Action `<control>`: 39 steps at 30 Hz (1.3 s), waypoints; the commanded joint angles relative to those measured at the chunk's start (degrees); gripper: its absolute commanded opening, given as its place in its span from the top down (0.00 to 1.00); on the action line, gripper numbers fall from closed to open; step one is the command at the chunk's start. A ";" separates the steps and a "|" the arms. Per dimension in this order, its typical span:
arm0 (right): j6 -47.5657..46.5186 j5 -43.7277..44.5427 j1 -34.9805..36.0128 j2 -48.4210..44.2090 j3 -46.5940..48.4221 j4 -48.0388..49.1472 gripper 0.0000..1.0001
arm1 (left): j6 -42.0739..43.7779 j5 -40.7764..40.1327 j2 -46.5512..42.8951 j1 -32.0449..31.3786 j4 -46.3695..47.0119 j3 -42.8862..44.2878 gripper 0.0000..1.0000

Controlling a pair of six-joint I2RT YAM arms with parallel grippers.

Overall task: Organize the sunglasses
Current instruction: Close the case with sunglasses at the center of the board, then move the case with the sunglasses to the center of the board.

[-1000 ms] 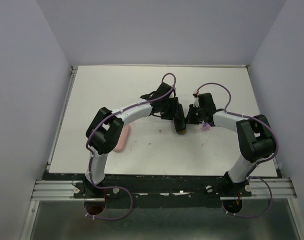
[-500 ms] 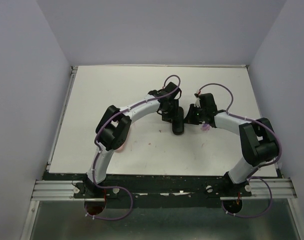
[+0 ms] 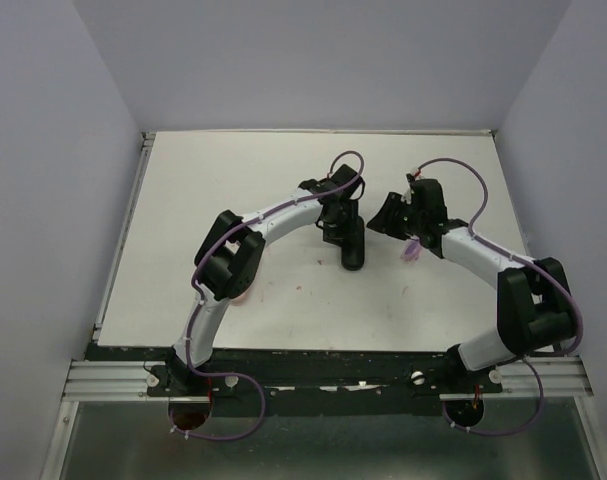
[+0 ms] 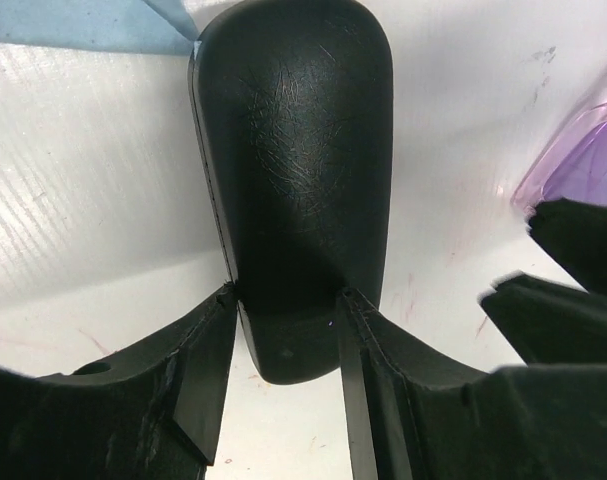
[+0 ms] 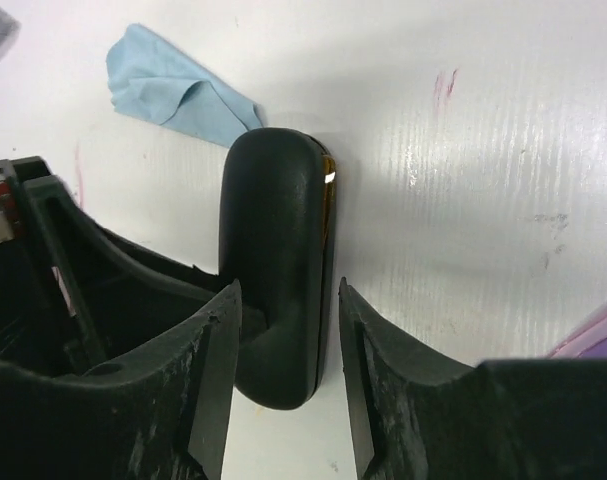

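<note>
The left gripper (image 4: 288, 292) is pressing on one end of the closed black case (image 4: 293, 150); the right gripper (image 5: 288, 290) is hovering, fingers apart. The purple sunglasses (image 3: 410, 250) are lying loose just beside the case (1 pair seemingly awaiting packing); no orange pair is showing.

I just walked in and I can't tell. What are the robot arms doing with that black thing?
The left gripper is pressing on one end of a black glasses case, which looks closed and rests on the white table. The right gripper hangs open close by, holding nothing. The purple sunglasses lie on the table under the right arm, outside the case. A blue cloth lies just past the case's far end.
</note>
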 commanded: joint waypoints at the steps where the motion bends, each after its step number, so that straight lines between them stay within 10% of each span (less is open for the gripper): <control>1: 2.94 -3.71 -0.28 5.04 1.84 3.45 0.48 | 2.51 1.08 0.59 -0.48 -0.85 -2.78 0.46; 15: 3.91 -5.57 0.25 15.51 9.05 4.45 0.37 | 1.98 9.43 -14.96 6.11 15.51 -19.91 0.30; 20: 3.30 -1.44 1.39 14.73 9.94 0.50 0.35 | 9.61 13.28 -20.32 6.20 22.18 -25.10 0.02; 34: 9.00 23.94 11.23 18.06 19.95 -17.69 0.26 | 10.43 5.31 -22.87 1.28 21.57 -29.40 0.01; 38: 11.29 28.44 12.82 18.86 20.84 -20.79 0.18 | 7.53 2.14 -30.33 1.28 23.50 -38.88 0.01; 39: 11.38 29.06 13.26 18.77 20.75 -20.52 0.03 | 6.74 1.26 -32.70 1.28 23.86 -41.00 0.01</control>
